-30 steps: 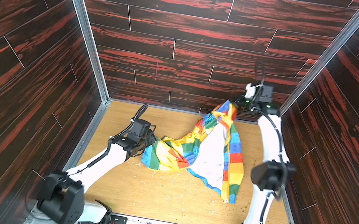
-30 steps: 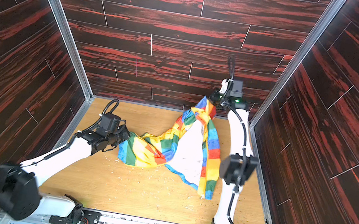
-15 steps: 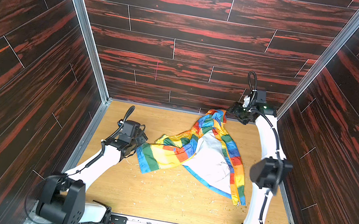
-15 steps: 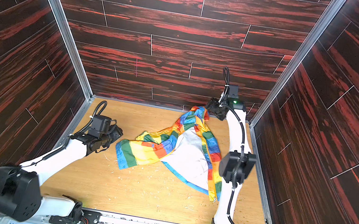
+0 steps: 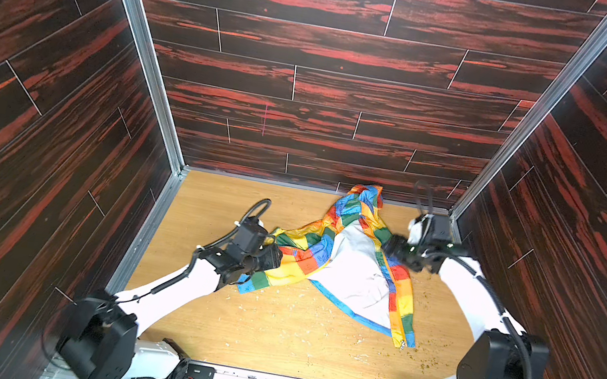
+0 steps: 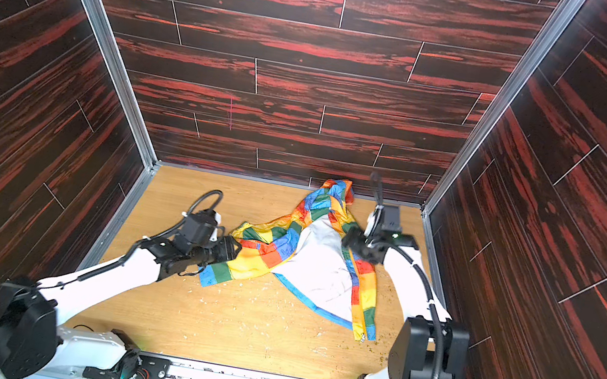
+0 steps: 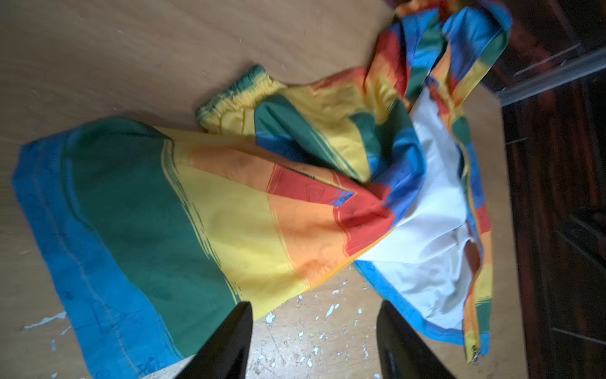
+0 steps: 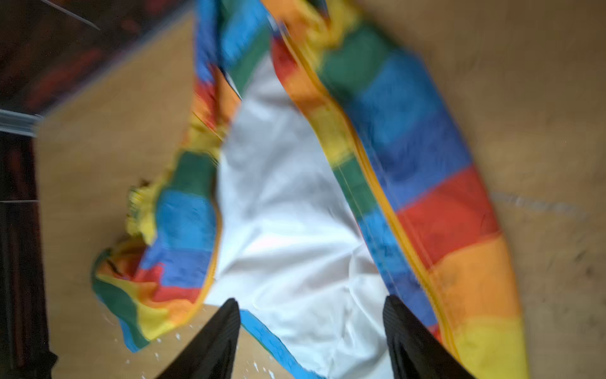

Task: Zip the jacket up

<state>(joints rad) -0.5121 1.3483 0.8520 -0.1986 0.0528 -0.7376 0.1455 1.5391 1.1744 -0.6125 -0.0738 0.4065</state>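
Here's the jacket [image 5: 347,266], flat on the tabletop [image 5: 266,340] towards the back right, and it's wide open. The white lining [image 6: 313,268] faces up between two rainbow-block front panels. That layout looks helpful, because both halves of the yellow zipper [image 8: 387,210] are exposed and can be brought together. One half runs down the right panel and the other edges the left panel, and they sit well apart, so nothing is zipped yet.

The left jaws hover well above the jacket's left panel, spread wide. The left wrist view shows only bare, flecked tabletop between them, with the green and blue hem just beside one tip. They hold nothing. My guess is they're placed there to pin or gather that panel.

The right jaws are also spread wide and empty. They hang over the lining beside the right panel, near its collar end. That view is blurred, so I can't tell whether they touch the cloth.

The zipper pull [image 5: 402,344] lies at the bottom tip of the right panel, nearest the front and clear of both jaws. That's probably the next target.

As for writing, small outline prints dot the fabric. There's an atom-like doodle [image 7: 151,364] on the blue hem and a shield shape [image 7: 314,193] on a red block. I can't read any words or brand.
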